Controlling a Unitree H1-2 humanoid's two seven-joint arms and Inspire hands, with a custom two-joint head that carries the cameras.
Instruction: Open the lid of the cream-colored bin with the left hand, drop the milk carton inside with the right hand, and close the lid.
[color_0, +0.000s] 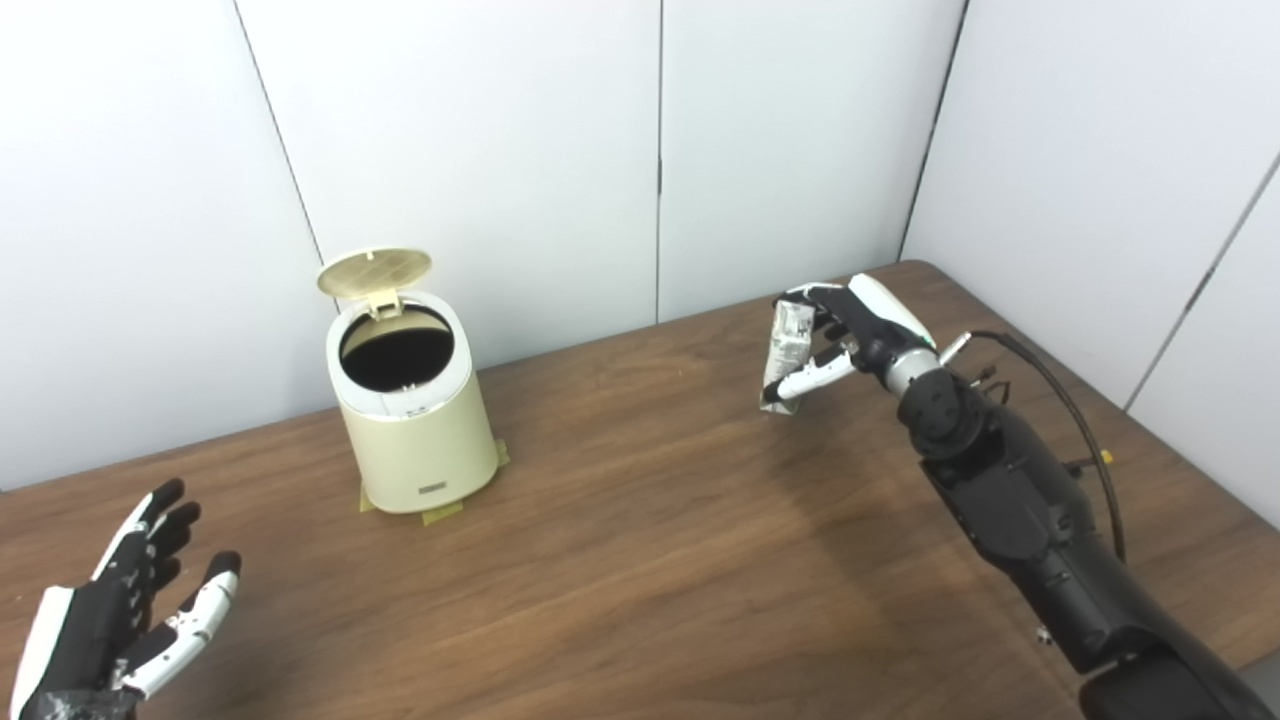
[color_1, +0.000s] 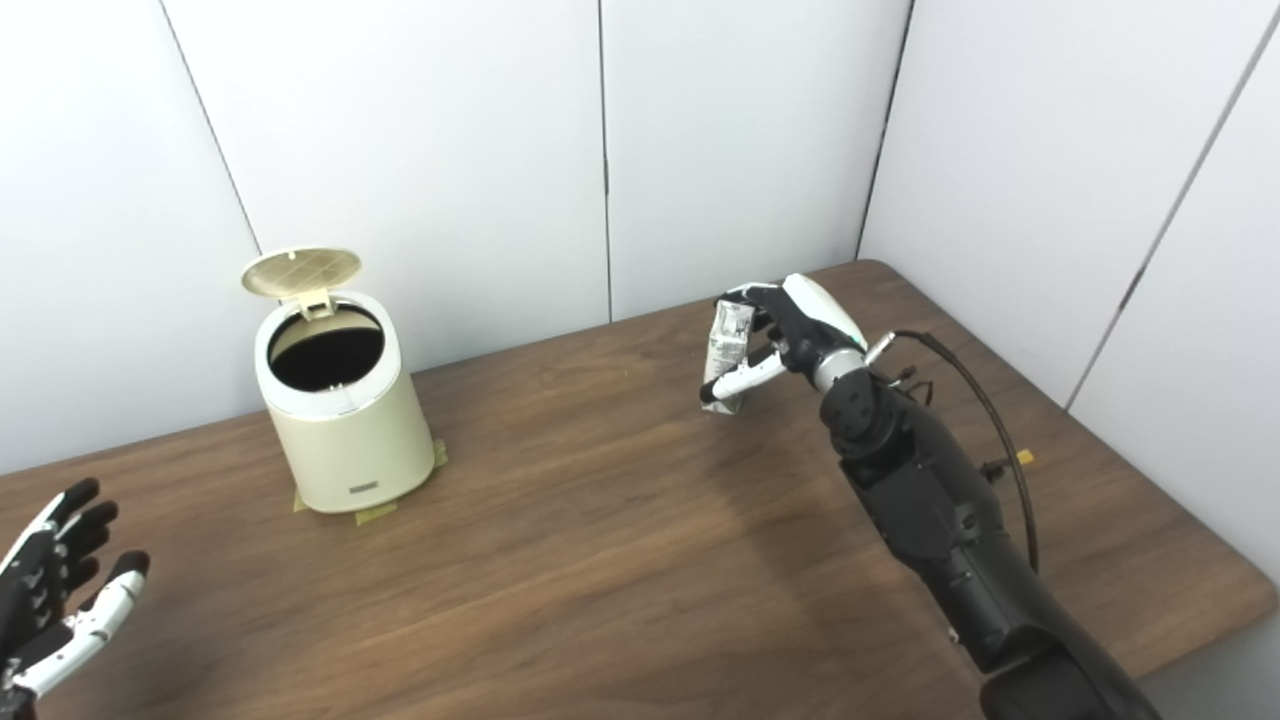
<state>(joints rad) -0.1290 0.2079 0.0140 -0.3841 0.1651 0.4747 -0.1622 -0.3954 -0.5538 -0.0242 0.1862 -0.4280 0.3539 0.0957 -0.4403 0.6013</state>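
The cream-colored bin (color_0: 420, 430) stands at the back left of the table, its round lid (color_0: 374, 271) tipped up and its dark inside showing. Far to its right, my right hand (color_0: 850, 340) is shut on a crumpled white milk carton (color_0: 787, 352), which it holds upright a little above the tabletop. My left hand (color_0: 130, 615) hovers open, palm facing inward, at the table's front left corner, well clear of the bin.
The brown wooden table (color_0: 640, 560) ends at a rounded far right corner near white wall panels. Yellow tape tabs (color_0: 440, 514) show under the bin's base. A black cable (color_0: 1060, 400) loops off my right forearm.
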